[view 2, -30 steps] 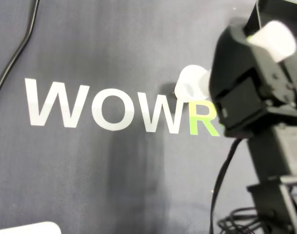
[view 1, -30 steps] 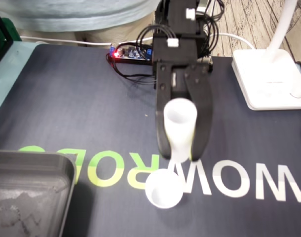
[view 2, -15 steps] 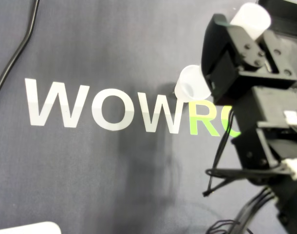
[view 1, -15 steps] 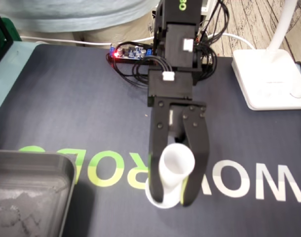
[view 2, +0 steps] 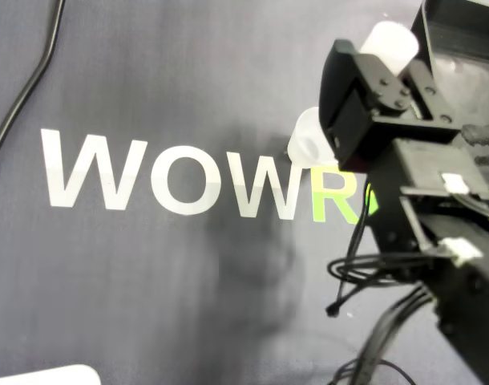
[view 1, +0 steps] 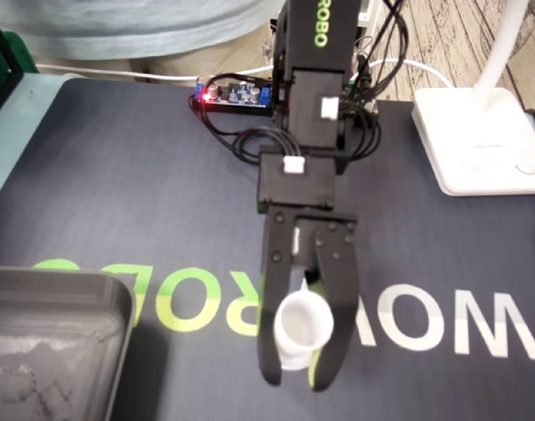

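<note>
My gripper (view 1: 294, 379) is shut on a white plastic cup (view 1: 303, 321), which it holds upright between two black fingers (view 1: 269, 351). A second white cup (view 2: 308, 141) stands on the dark mat (view 1: 145, 193) by the "WOWROBO" lettering. The overhead view shows the held cup (view 2: 388, 42) raised and up-right of the standing cup. From the fixed view the held cup sits right over the standing one and hides nearly all of it. Whether the two touch is not visible.
A grey tray (view 1: 57, 342) fills the fixed view's lower left corner. A white lamp base (view 1: 478, 140) stands at the right, and a circuit board with a red light (view 1: 235, 94) with cables lies behind the arm. A black cable (view 2: 28, 88) crosses the overhead view's upper left.
The arm has stretched forward and lowered, carrying the held cup from behind the lettering to over the standing cup. The standing cup has not moved.
</note>
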### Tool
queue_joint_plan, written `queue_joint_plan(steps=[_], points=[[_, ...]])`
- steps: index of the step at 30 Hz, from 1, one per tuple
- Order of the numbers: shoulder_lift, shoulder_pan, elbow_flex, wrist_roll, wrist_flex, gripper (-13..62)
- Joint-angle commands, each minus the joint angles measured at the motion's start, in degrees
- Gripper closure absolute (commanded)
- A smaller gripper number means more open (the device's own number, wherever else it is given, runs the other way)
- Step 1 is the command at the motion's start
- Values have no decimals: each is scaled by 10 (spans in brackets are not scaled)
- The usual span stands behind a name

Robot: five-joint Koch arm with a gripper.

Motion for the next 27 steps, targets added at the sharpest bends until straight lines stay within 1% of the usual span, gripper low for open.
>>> queue_joint_plan(steps=[1, 8, 22, 24, 27], points=[[-1, 4, -21, -2, -48, 471], [-39, 0, 9, 5, -125, 471], [-40, -14, 40, 26, -125, 468], [-40, -14, 44, 26, -125, 413], [-40, -13, 50, 27, -125, 357]])
